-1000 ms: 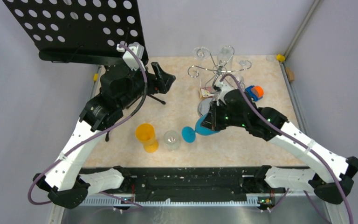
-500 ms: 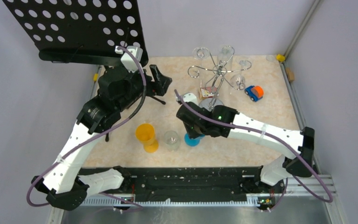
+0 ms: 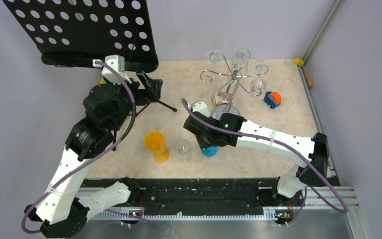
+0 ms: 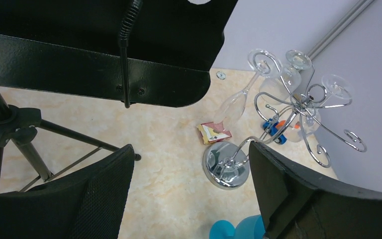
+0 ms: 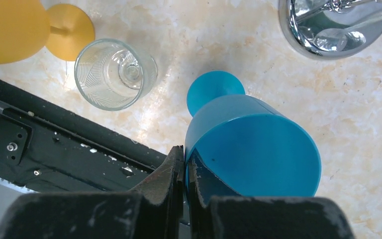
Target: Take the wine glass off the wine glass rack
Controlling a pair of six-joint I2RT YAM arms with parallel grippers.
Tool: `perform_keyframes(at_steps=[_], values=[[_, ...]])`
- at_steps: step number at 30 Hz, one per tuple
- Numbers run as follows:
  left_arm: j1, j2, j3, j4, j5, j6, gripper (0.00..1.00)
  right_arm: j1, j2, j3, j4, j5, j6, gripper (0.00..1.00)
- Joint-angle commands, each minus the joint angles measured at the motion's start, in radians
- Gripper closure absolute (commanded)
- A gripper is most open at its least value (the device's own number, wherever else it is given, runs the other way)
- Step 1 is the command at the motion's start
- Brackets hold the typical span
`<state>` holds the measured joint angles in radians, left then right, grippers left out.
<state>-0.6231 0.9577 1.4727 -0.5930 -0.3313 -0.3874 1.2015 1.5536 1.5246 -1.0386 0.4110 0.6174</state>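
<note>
Where the right gripper (image 5: pixel 185 155) closes, it pinches the wine glass (image 5: pixel 251 149) rim.

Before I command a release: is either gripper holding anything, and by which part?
The right gripper pinches the blue wine glass by the rim of its cup. The left gripper is open and holds nothing.

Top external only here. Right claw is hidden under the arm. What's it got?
Observer: Right wrist shows the right claw shut on the rim of the blue wine glass, one finger inside the bowl.
Operator: Bumping its neighbours?
Observer: No. The clear tumbler stands apart from it, gap visible.
Operator: Other arm?
Observer: Left wrist shows the left claw open and empty, facing the wine glass rack.
</note>
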Motion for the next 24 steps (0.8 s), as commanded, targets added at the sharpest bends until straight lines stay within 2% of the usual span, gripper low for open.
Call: perform_keyframes(at_steps=[1, 7, 15, 24], values=[[0.003, 0.008, -0.004, 0.054, -0.001, 0.017, 0.12, 0.010, -0.030, -0.011, 0.025, 0.051, 0.032, 1.00], [0.003, 0.002, -0.005, 0.058, -0.005, 0.015, 0.12, 0.011, -0.039, -0.040, 0.054, 0.013, 0.023, 1.00], [0.003, -0.004, -0.006, 0.089, 0.119, 0.033, 0.12, 0.011, 0.002, -0.060, 0.058, -0.008, 0.037, 1.00], [0.002, 0.001, -0.001, 0.090, 0.136, 0.028, 0.12, 0.003, 0.013, -0.104, 0.100, -0.056, 0.048, 1.00]])
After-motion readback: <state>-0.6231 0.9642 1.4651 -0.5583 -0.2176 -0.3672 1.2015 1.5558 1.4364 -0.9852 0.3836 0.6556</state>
